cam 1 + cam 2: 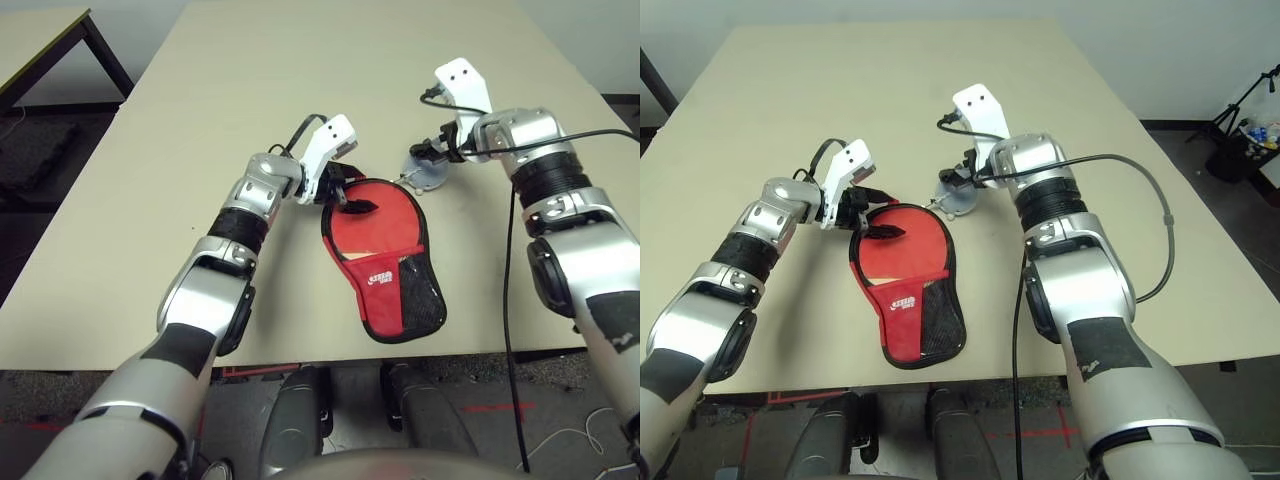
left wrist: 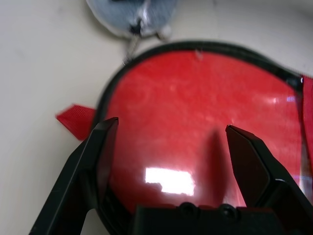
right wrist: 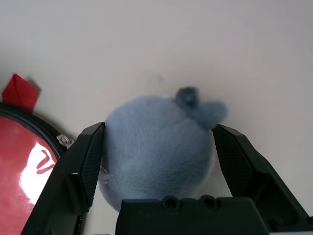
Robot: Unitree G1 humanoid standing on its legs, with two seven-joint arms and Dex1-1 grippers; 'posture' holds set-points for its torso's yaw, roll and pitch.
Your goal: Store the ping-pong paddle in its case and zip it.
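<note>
From the left eye view, the case [image 1: 376, 297] lies flat on the worktop [image 1: 200, 160], its narrow end close to the near edge, around the middle of that side, and its round end pointing towards the far edge. The ping-pong paddle [image 1: 376, 216] looks to be lying in it: I see a round red face inside the black edging, with a pale strip where it meets the pocket. Whether the zipper is closed I can't tell. The left gripper [image 1: 368, 190] is at the round end, on the side towards the left edge, its fingers spread wide.

In the right eye view, the white logo [image 1: 903, 303] sits on the red part of the pocket, beside the black mesh [image 1: 941, 318]. The right gripper [image 1: 949, 180] is over a small grey-blue plush ball [image 1: 958, 199], just beyond the case's round end, on the side towards the right edge. A black cable [image 1: 1120, 157] loops along the right arm.

The left wrist view has the left fingers wide apart over the glossy red face, with nothing between them that I'd call gripped. A red fabric tab [image 2: 77, 121] sticks out past the black rim, and a little metal link [image 2: 131, 49] runs between rim and plush ball.

In the right wrist view, the right gripper stands wide, one finger on each side of the plush ball; whether either touches it, I can't tell.
</note>
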